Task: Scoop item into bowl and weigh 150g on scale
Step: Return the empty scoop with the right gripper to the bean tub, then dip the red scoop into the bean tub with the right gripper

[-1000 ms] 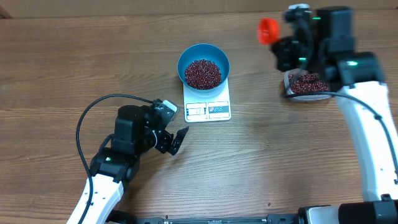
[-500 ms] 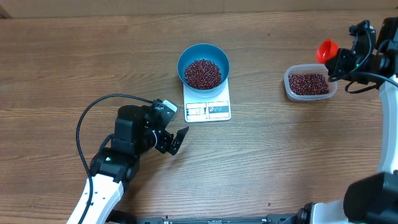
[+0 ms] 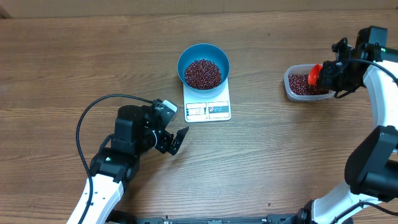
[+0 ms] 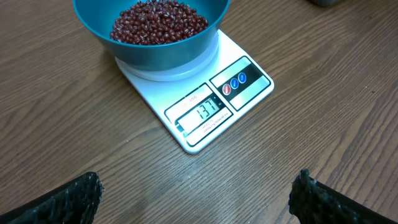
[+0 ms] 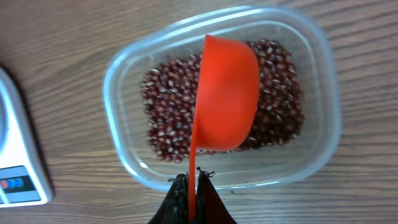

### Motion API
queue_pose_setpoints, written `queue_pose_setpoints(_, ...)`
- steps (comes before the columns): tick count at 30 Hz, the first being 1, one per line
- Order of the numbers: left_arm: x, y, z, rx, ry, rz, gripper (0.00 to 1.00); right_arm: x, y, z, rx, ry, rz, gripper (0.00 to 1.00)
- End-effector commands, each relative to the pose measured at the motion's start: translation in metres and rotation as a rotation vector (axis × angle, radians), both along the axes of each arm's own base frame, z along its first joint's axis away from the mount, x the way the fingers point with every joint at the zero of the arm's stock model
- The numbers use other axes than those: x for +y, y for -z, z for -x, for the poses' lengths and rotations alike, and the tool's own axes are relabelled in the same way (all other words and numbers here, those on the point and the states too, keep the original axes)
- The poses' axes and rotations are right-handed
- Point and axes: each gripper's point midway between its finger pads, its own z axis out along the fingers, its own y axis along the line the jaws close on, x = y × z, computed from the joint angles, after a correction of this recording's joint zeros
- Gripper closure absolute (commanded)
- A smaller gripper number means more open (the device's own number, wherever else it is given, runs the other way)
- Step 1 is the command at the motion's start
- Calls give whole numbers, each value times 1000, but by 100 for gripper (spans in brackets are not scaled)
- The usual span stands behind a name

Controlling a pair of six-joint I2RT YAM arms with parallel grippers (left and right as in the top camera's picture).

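Scooping is the step in hand: the right tool point(image 5: 191, 186) clamps the orange scoop point(image 5: 227, 93) over the clear tub point(image 5: 324, 124) at 3 o'clock. Beans point(image 4: 158, 22) fill the bowl point(image 4: 168, 55) on the scale point(image 4: 245, 81) at 12 o'clock, reading 137. The left tool point(image 4: 199, 202) gapes wide and empty. Next, I judge, a small, partial scoopful is needed.

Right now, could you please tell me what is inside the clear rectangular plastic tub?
The clear plastic tub holds small dark red beans. The right claw holds an orange plastic scoop over them, hiding whatever lies beneath it.
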Motion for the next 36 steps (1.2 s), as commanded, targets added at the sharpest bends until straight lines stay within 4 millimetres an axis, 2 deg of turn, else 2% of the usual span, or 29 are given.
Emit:
queue_pose_setpoints(1,1,2,-1,11,-12,3,0,-12,7,3,27,7,67,96)
queue_pose_setpoints(6,1,2,-1,11,-12,3,0,-18,17,3,54,16,99,96)
queue_pose_setpoints(11,1,2,-1,11,-12,3,0,-22,38,2,97,17,104,96)
queue_pose_setpoints(18,1,2,-1,11,-12,3,0,-18,60,4,152,7,88,96)
queue_pose_setpoints(30,1,2,-1,11,-12,3,0,32,52,-5,88,-125,-106,96)
queue_pose_setpoints(36,1,2,-1,11,-12,3,0,41,46,-3,72,-139,-195,96)
